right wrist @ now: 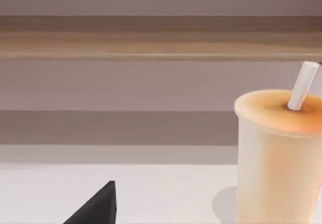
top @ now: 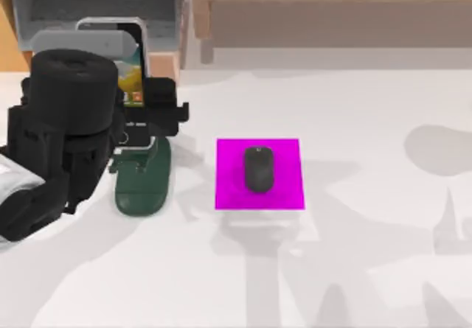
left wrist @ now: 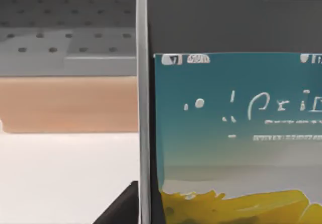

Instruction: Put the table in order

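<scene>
Left hand: the black two-finger left hand [top: 151,110] is at the far left of the table, its fingers closed on the sides of a phone; the arm's dark bulk lies over the left edge.
Held thing: a slim silver-framed smartphone with a lit teal and yellow screen [top: 129,63], standing nearly upright; the left wrist view has its screen [left wrist: 236,133] close up, with the metal edge running top to bottom.
Below the hand: a dark green oval plastic phone stand [top: 144,184] lies on the table; the phone's lower end seems to be at or just above it, but I cannot tell whether it is seated.
Beyond: a flat magenta square mat [top: 284,188] is right of the stand, with a small black rounded computer mouse [top: 258,169] resting on its middle.
Far side: tan wooden furniture with a grey perforated compartment [top: 88,4] stands behind the phone.
Right hand: cannot tell its state; its wrist view shows a pale orange plastic cup with a white straw [right wrist: 276,153] close by.
Task's thing: the large, plain white tabletop [top: 354,269] spreads under everything.
Handling: the phone looks stiff, light, smooth and breakable, so gripping the narrow side edges, off the glass, seems best.
</scene>
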You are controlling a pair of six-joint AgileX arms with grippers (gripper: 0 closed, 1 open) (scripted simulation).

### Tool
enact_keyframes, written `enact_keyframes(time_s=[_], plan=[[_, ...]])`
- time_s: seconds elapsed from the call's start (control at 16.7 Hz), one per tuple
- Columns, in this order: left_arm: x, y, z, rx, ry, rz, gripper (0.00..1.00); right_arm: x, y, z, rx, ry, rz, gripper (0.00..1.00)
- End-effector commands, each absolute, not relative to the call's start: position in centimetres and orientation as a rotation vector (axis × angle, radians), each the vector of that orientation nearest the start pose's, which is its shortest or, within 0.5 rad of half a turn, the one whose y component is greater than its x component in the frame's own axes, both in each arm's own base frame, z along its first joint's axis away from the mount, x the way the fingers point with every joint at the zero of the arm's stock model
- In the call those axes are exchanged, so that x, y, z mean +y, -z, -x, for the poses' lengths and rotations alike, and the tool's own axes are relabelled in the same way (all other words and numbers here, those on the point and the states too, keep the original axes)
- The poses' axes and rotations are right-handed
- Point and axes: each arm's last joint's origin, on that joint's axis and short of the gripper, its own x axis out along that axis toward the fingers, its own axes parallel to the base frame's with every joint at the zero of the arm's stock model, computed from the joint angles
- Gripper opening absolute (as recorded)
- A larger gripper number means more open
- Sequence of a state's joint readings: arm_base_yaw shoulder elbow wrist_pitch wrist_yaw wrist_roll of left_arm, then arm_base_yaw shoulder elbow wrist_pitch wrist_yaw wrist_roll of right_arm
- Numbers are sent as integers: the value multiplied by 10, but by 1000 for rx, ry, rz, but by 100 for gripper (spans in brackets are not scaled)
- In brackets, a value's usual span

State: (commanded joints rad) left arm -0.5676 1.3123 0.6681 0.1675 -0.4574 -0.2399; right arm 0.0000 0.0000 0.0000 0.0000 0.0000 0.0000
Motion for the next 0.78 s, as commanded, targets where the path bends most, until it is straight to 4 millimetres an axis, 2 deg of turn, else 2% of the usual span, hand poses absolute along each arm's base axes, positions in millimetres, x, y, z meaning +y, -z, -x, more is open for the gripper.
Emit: enact_keyframes(time_s=[0.42, 0.78], plan=[[-136, -212, -240, 429, 49, 11, 98, -1, -160, -106, 0, 0, 0, 100], [-136, -212, -240, 429, 49, 11, 100, -1, -160, -106, 0, 0, 0, 100]])
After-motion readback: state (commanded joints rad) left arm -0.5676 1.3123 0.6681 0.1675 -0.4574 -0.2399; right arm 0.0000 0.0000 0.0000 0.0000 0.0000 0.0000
